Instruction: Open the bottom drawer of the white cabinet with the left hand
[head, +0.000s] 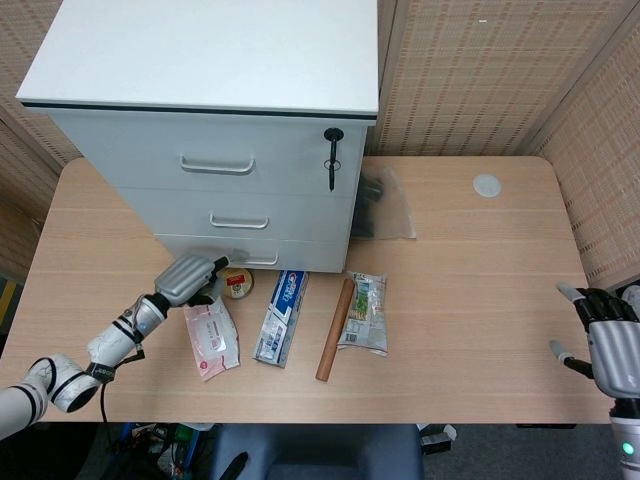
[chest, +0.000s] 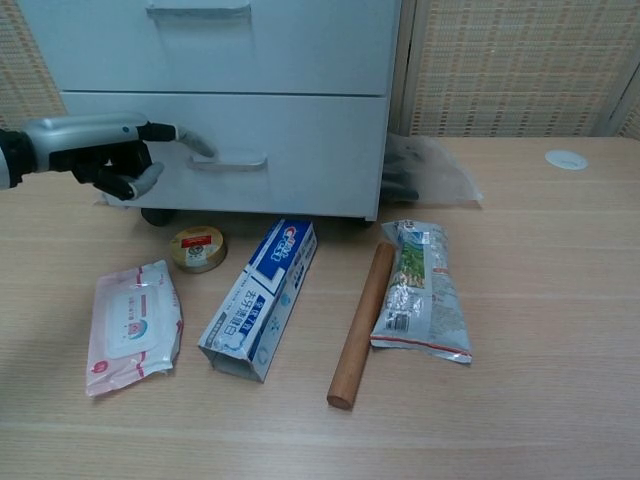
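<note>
The head view looks steeply down from high above the table (head: 470, 300), taking in the whole white cabinet (head: 215, 60) at 11 o'clock. The chest view sits low and near, facing the bottom drawer (chest: 290, 150); both share the drawer fronts and the items before them.

The left arm enters the head view from 7 o'clock and extends toward 1 o'clock. The left hand (head: 186, 277) (chest: 105, 150) holds nothing: one finger points straight ahead, the remaining fingers are curled under the palm. The right hand (head: 606, 341) sits at 4 o'clock, fingers spread apart and holding nothing.
</note>
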